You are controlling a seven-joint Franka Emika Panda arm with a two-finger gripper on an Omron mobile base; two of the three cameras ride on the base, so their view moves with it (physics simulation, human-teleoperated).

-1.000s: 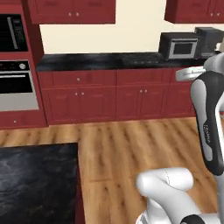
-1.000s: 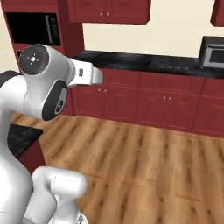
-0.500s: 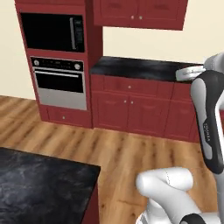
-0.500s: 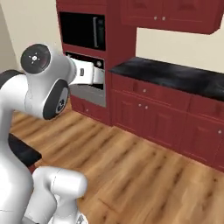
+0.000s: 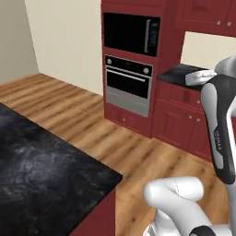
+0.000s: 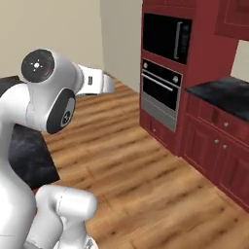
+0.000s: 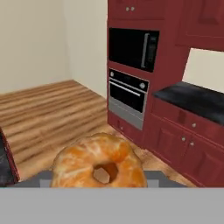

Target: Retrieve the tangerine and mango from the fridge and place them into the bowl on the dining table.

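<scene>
Both base views and the hand view face the wall oven [image 5: 128, 85] across the floor.

The white arm [image 6: 46, 104] stands folded upright above the base, its dark-jointed elbow high and the forearm reaching level toward the built-in oven [image 6: 160, 95]. In the hand view the gripper [image 7: 99, 181] points at that oven, its jaws part-closed around a donut [image 7: 99, 163], which sits between the fingers and hides their tips.
</scene>
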